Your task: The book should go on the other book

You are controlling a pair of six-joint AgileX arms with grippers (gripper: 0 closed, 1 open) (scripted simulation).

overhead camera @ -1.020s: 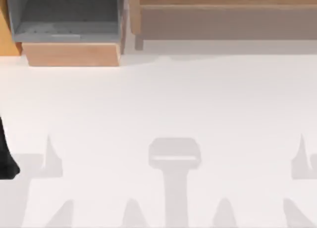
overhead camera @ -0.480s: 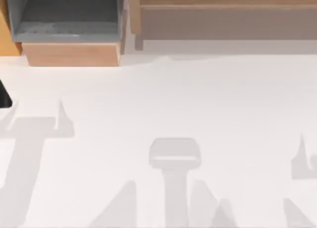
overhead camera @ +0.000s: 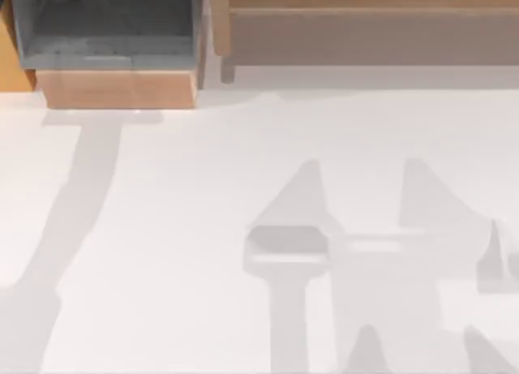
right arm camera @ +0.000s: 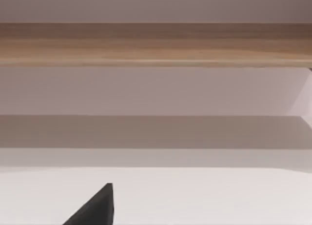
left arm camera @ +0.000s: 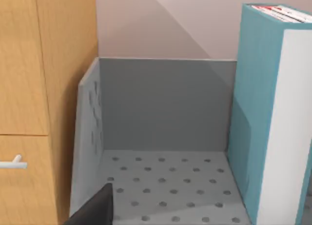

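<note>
My left gripper (left arm camera: 92, 213) faces the grey perforated metal bin (left arm camera: 161, 132) beside an upright teal hardcover book (left arm camera: 273, 117); I cannot tell its finger state.

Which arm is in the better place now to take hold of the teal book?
Probably the left. Its wrist view looks straight into the grey perforated bin with the upright teal book close by. The right wrist view faces a wooden shelf and bare table.

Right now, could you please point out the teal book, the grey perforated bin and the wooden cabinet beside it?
teal book (left arm camera: 256, 112): left wrist view, on its teal cover.
grey perforated bin (left arm camera: 163, 105): left wrist view, on its back wall.
wooden cabinet (left arm camera: 44, 64): left wrist view, on its upper front panel.
</note>
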